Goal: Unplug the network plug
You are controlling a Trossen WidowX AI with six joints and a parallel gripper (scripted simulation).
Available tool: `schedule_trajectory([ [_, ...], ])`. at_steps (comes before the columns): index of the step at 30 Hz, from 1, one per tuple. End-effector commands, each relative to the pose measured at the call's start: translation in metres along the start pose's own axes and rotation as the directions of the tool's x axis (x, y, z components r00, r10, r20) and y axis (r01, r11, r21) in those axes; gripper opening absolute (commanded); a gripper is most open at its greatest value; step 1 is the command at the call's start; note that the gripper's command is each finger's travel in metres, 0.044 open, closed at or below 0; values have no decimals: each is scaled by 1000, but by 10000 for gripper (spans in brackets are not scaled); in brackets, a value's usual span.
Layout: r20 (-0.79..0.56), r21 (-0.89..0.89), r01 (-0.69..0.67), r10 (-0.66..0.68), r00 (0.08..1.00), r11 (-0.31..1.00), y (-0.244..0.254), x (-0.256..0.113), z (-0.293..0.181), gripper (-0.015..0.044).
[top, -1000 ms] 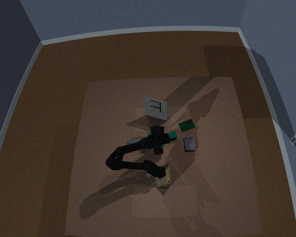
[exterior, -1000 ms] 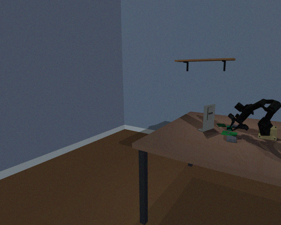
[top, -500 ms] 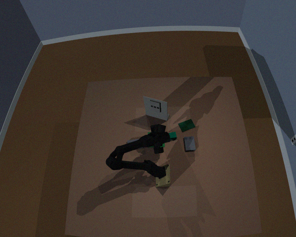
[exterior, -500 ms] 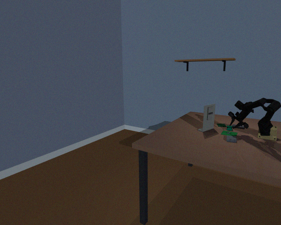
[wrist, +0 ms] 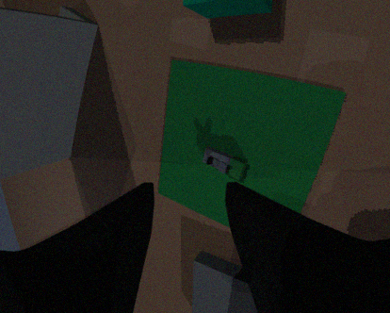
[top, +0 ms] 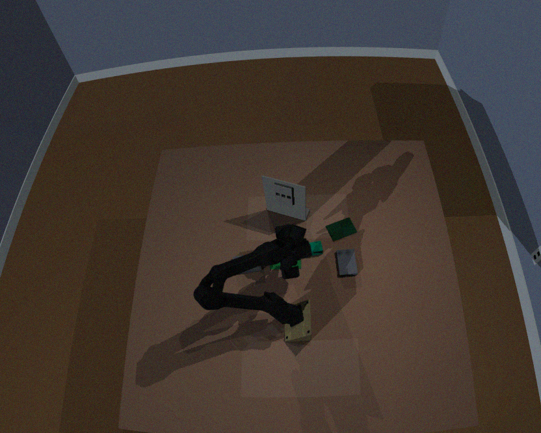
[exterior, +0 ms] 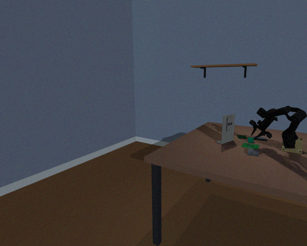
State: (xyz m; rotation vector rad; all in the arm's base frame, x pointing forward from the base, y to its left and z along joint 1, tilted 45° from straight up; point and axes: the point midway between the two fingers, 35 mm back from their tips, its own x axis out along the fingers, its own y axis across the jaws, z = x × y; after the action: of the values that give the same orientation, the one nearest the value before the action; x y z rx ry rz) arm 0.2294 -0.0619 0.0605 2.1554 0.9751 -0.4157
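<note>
The plug [wrist: 226,163], small with a grey part and a green-looking body, lies on the bright green square [top: 275,266] [exterior: 245,145] [wrist: 264,108]. It is hidden by the arm in the top view. My gripper [exterior: 252,136] [wrist: 189,191] is open, with nothing between its fingers, and is above the table near the square. In the wrist view the plug lies beyond the fingertips, apart from them. The pale upright panel [top: 295,211] [exterior: 226,136] [wrist: 42,85] stands beyond the square, with a row of dark socket openings [top: 283,196] [exterior: 230,123].
A teal block [top: 316,248] [exterior: 250,140] [wrist: 231,7] stands beside the square. A dark green rectangle [top: 341,229] [exterior: 241,136] and a grey block [top: 346,262] [exterior: 261,138] lie farther right in the top view. Another grey block [exterior: 252,152] [wrist: 209,288] is on the square's other side.
</note>
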Motion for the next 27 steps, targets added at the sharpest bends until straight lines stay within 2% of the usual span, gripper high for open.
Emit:
schedule_trajectory([
  [1, -3, -9, -5, 5, 1000, 1000, 6, -5, 0, 156],
  [27, -7, -7, -9, 8, 1000, 1000, 21, -32, -2, 156],
])
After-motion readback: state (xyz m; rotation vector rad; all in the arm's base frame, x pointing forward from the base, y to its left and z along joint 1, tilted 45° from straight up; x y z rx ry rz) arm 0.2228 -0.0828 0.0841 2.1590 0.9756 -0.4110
